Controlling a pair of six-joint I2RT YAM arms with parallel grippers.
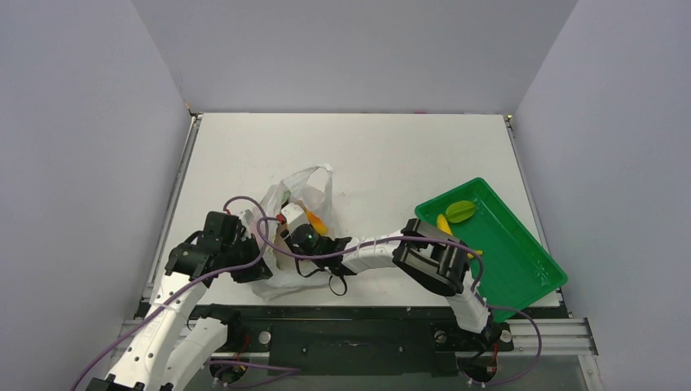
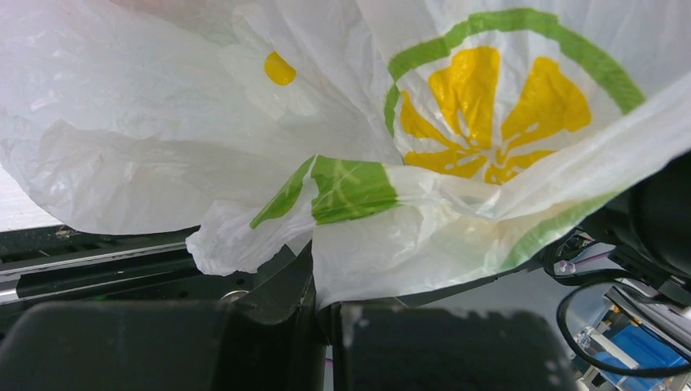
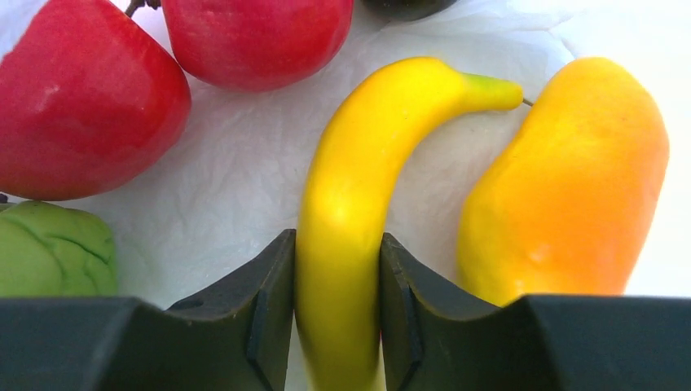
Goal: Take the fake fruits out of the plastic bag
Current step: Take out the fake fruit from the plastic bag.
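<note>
The white plastic bag (image 1: 297, 195) lies at the table's near left, printed with green and yellow marks (image 2: 489, 114). My left gripper (image 2: 326, 269) is shut on the bag's lower edge. My right gripper (image 3: 337, 269) reaches inside the bag (image 1: 303, 238) and is shut on a yellow banana (image 3: 358, 179). Beside the banana lie an orange-yellow mango (image 3: 562, 187), two red apples (image 3: 73, 106) (image 3: 253, 37) and a green fruit (image 3: 49, 248). A dark piece (image 3: 399, 6) shows at the top edge. The green tray (image 1: 521, 269) holds a green starfruit (image 1: 460, 211) and a banana (image 1: 444, 224).
The tray sits at the table's right near corner. Grey walls enclose the table on three sides. The black rail with the arm bases (image 1: 350, 334) runs along the near edge. Purple cables (image 1: 269, 224) loop over the bag area.
</note>
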